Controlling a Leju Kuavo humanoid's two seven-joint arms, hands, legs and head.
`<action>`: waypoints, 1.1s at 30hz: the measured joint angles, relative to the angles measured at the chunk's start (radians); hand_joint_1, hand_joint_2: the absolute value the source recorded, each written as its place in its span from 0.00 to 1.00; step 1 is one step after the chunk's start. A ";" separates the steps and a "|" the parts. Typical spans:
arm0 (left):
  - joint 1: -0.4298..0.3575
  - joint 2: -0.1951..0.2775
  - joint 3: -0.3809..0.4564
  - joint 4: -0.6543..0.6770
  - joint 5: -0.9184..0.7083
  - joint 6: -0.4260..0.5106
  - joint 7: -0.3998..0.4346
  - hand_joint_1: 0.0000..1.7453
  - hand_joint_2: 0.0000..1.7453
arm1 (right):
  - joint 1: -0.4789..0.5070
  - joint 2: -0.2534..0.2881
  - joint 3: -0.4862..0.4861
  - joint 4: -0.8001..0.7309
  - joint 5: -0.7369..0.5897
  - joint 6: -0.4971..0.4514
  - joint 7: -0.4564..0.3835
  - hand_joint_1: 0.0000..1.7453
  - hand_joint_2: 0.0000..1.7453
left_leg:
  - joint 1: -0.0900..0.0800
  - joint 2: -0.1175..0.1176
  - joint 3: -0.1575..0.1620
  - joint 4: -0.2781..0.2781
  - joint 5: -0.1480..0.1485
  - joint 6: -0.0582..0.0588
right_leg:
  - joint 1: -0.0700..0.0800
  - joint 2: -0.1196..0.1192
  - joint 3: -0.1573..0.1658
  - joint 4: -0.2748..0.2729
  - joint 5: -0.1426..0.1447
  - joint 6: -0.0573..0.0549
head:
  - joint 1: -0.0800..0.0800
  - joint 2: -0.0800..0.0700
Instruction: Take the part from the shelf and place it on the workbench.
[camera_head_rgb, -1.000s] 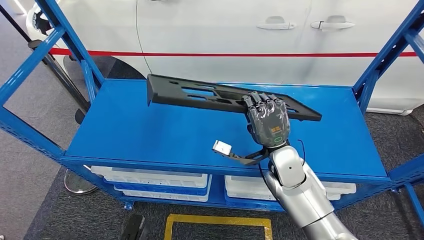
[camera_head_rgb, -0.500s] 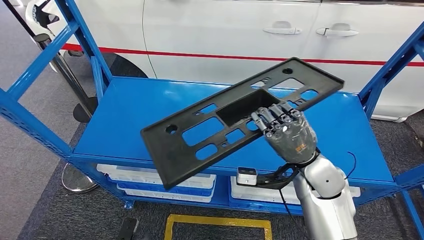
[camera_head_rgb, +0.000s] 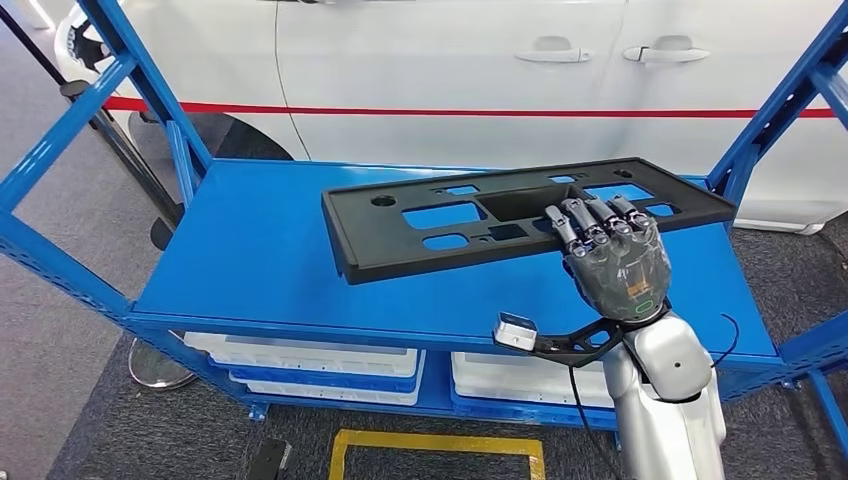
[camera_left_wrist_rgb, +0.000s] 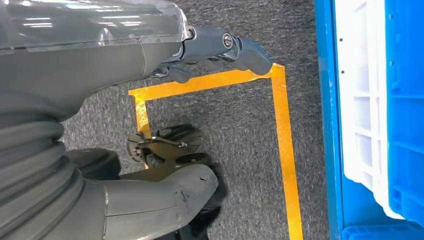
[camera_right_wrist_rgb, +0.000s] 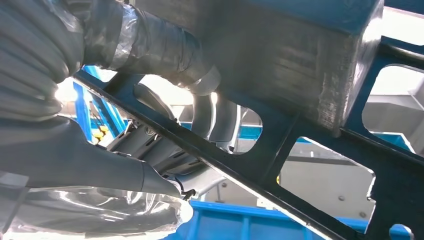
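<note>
One right hand (camera_head_rgb: 612, 262) grasps the black part (camera_head_rgb: 470, 220) in its fingers above the blue shelf (camera_head_rgb: 260, 260); white car (camera_head_rgb: 450, 60) behind.

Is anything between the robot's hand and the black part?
No. The right hand already grips the part, fingers curled over its near edge, and holds it above the blue shelf. The workbench is not in these pictures, so the way there can't be judged.
</note>
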 joint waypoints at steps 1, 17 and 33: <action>0.000 0.000 0.000 0.000 0.000 -0.001 0.000 0.00 1.00 | 0.000 0.000 0.000 0.001 0.000 0.000 0.003 1.00 1.00 | 0.000 0.000 0.013 -0.027 0.024 0.002 | 0.000 0.001 0.001 0.000 0.000 0.000 | 0.000 0.000; -0.004 -0.002 -0.018 0.000 -0.014 0.013 0.005 0.00 1.00 | -0.008 -0.015 0.015 0.006 0.000 0.000 0.062 1.00 1.00 | -0.004 -0.001 0.143 -0.300 0.131 0.054 | -0.006 0.001 -0.092 0.193 -0.065 0.050 | 0.001 0.000; -0.006 -0.002 -0.018 0.000 0.007 0.038 0.053 0.00 1.00 | -0.008 -0.014 0.025 -0.003 0.000 0.000 0.034 1.00 1.00 | -0.003 -0.001 0.063 -0.125 0.063 0.013 | -0.004 0.002 -0.004 0.008 -0.003 0.004 | 0.000 0.000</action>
